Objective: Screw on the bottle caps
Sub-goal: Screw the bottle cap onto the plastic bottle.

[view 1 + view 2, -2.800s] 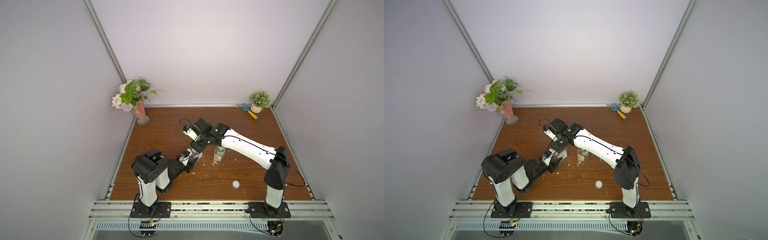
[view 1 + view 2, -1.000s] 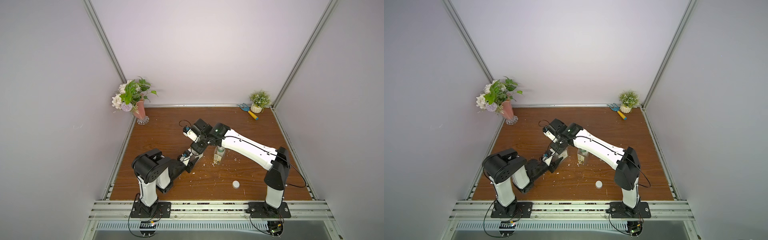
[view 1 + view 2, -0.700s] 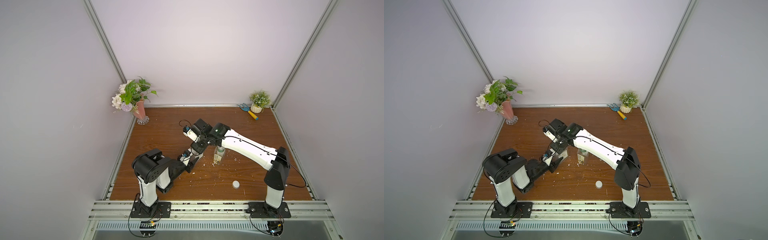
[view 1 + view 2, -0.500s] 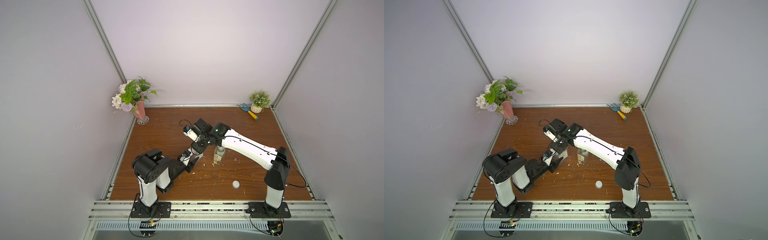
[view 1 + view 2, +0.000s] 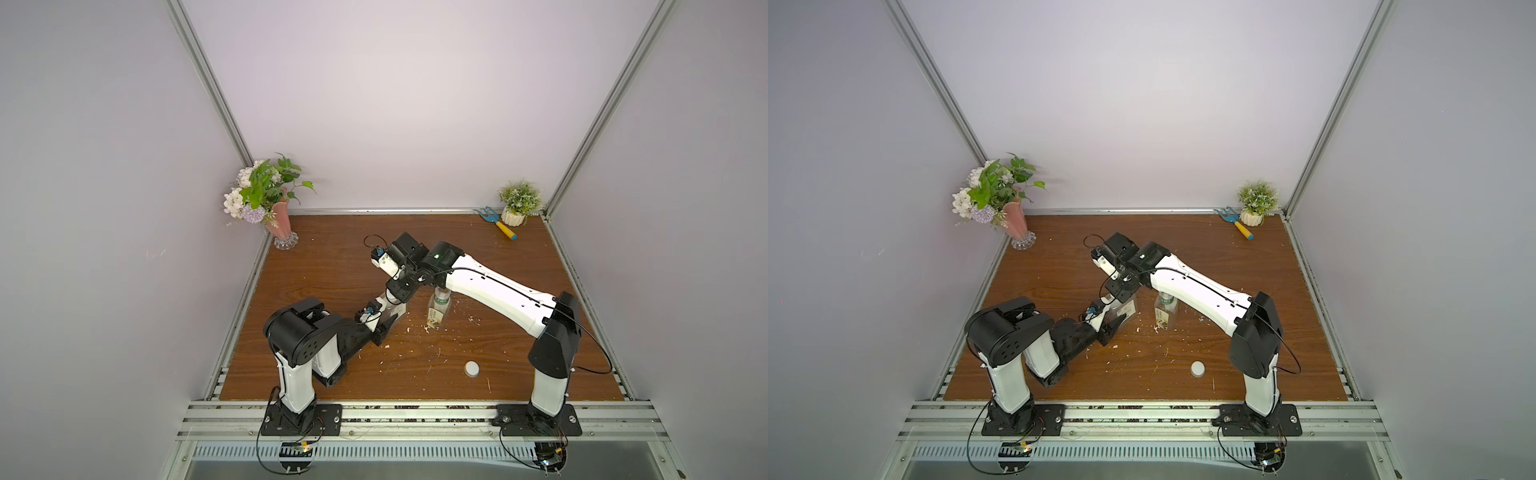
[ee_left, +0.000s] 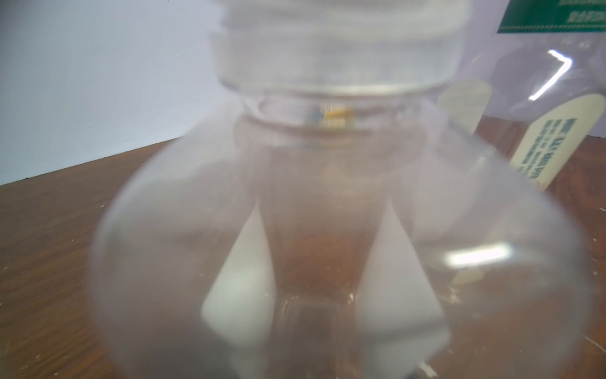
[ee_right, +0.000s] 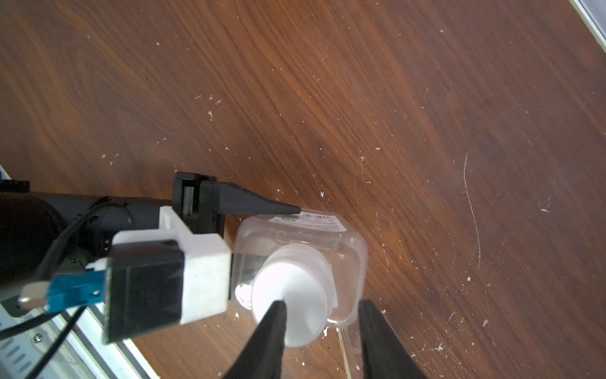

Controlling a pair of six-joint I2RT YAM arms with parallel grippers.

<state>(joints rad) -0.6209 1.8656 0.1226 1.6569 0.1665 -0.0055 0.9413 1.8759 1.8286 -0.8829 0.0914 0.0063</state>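
On the wooden table (image 7: pixel 426 131), the left gripper (image 5: pixel 1124 316) clamps the squarish bottle (image 7: pixel 347 249), apparently to stop it turning, while the right gripper (image 7: pixel 323 305) pinches from above the white cap (image 7: pixel 292 295) on its neck; the round bottle (image 5: pixel 437 311) stands alongside, a spare cap (image 5: pixel 471 368) lying apart

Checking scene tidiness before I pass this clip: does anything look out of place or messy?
Yes. White flecks litter the wooden table around the round bottle, like debris. One loose cap lies alone toward the front, apart from that bottle.
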